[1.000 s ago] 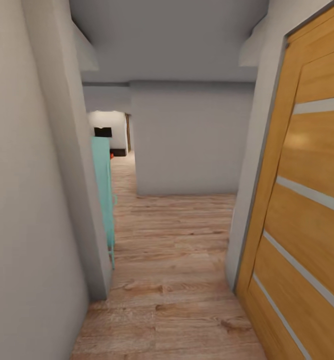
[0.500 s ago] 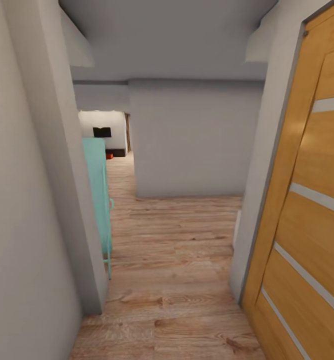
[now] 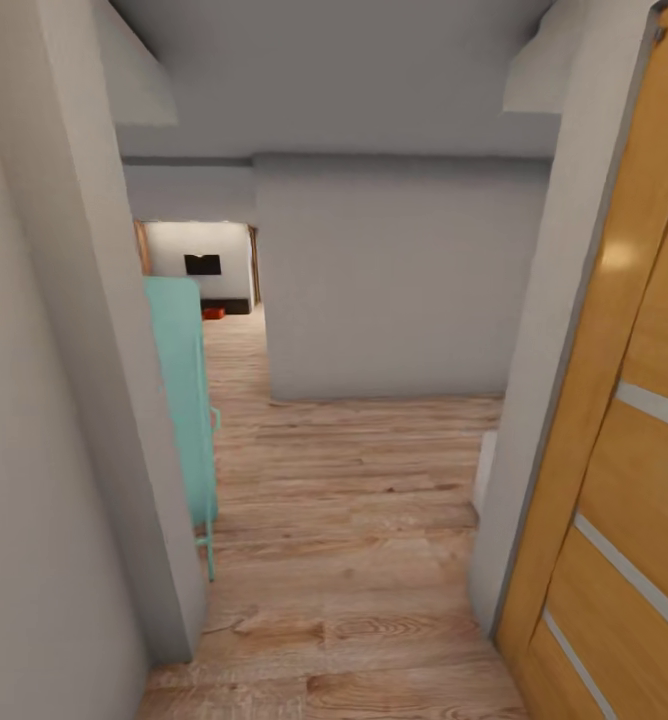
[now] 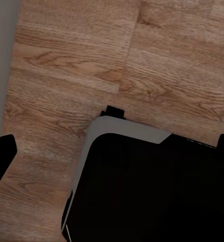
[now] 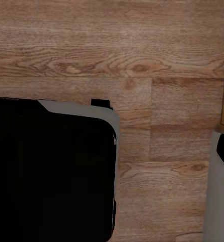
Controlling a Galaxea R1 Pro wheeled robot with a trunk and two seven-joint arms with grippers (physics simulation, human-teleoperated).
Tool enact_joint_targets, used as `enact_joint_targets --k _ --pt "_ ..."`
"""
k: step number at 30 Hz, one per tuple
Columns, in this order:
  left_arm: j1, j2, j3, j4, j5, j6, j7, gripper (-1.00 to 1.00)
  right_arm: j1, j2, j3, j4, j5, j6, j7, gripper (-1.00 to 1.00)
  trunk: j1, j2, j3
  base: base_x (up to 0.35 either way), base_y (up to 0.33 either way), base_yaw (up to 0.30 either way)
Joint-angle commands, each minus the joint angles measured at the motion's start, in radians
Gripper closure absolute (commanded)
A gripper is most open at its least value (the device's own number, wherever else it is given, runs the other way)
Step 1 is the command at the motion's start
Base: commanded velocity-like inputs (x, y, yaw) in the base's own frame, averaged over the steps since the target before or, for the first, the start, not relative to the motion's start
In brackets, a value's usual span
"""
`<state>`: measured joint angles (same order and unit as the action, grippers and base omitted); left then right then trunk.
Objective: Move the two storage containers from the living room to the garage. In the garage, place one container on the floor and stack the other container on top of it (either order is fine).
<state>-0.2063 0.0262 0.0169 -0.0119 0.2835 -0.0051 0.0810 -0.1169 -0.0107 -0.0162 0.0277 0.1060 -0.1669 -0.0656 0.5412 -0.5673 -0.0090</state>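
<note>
I have rolled forward alongside the wooden slatted door (image 3: 624,420); the teal ironing board sits nearer now. Beyond that board, a small orange-red storage container (image 3: 213,313) shows in the living room (image 3: 199,265), so fetching remains ahead. Whether my grippers are wide or narrow, I cannot tell.

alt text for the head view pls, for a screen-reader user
A narrow hallway with a light wood-plank floor runs ahead between pale grey walls, a teal ironing board on the left and a wooden slatted door on the right. Far down the passage, a small orange-red object sits on the floor below a black screen.
</note>
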Motion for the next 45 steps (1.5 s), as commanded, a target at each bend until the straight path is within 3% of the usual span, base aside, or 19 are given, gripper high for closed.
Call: enact_joint_targets --k 1,45 --pt "0.0 0.0 0.001 0.0 0.003 -0.001 0.002 -1.0 -0.001 0.0 -0.002 0.003 0.011 -0.005 -0.005 -1.0 0.001 -0.001 -0.001 0.323 0.0 0.0" --pt "-0.001 0.0 0.0 0.0 0.003 -0.001 0.002 -1.0 -0.001 0.0 -0.002 0.003 0.013 -0.004 -0.005 -1.0 0.001 -0.001 -0.001 0.323 -0.022 0.0"
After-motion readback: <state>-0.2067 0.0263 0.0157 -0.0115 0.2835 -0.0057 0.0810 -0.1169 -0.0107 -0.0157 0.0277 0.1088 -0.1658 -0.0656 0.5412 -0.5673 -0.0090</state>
